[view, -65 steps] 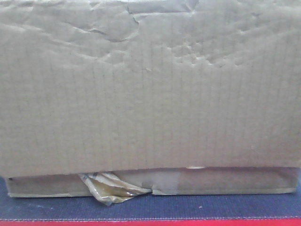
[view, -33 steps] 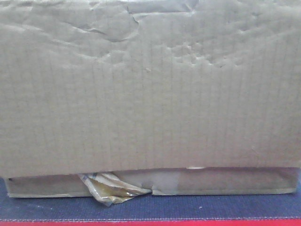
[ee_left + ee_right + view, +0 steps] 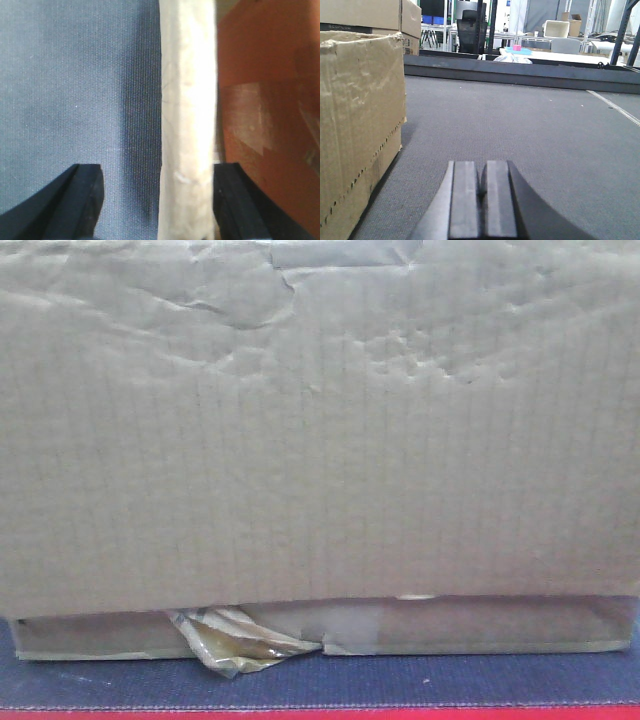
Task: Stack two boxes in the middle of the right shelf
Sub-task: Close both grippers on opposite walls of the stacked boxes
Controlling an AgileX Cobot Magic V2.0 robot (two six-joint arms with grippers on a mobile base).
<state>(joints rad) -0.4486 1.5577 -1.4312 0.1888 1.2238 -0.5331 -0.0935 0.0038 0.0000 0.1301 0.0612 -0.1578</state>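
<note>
Brown corrugated cardboard fills almost the whole front view. The tall box (image 3: 320, 430) sits on top of the shallow box (image 3: 480, 625). Its front face is wrinkled and dented near the top, and it reaches past both sides of the picture. The shallow box shows only as a low strip under it. A curl of yellowish clear tape (image 3: 235, 645) hangs from this strip and touches the carpet below. Both boxes stand on a platform (image 3: 420, 680) covered with blue-grey carpet, and a red edge (image 3: 320, 715) runs along its front.

In the left wrist view the left hand (image 3: 157, 175) is spread wide. A pale cardboard wall (image 3: 187, 115) stands upright between the two black fingers (image 3: 80, 200). It is just beside one finger and well apart from the other; I cannot tell if it touches. I also cannot tell which box this wall belongs to. On one side of the wall lies the carpet, and on the other an orange-brown surface (image 3: 270, 90) that is too blurred to name.

In the right wrist view the right hand (image 3: 480, 177) has its fingers pressed together with nothing between them. It hangs low over the grey carpet. A box side (image 3: 357, 130) stands near it at the picture's left edge, apart from the fingers. More boxes (image 3: 395, 17) and a black chair (image 3: 470, 30) show far behind.
</note>
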